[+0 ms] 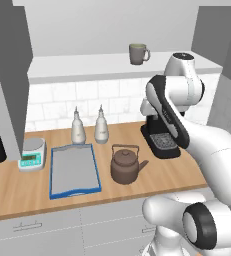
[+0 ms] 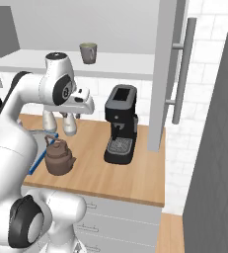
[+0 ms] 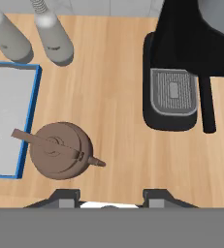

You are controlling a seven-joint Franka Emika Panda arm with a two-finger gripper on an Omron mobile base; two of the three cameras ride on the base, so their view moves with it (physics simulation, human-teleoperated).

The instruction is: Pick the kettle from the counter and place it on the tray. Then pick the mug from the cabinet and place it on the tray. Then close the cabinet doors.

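Gripper (image 3: 108, 196) jaws spread, empty, high above the counter (image 1: 187, 172). Kettle (image 1: 126, 165) upright just right of the blue-rimmed tray (image 1: 74, 172), not on it. Risk: slipping off the thin arched handle, tipping, or nudging the nearby espresso machine (image 1: 159, 137).

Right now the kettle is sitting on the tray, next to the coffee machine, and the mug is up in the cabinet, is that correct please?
Not quite: the kettle sits on the counter, beside the tray, not on it. The left base view shows this. It is next to the coffee machine, and the mug is up in the cabinet.
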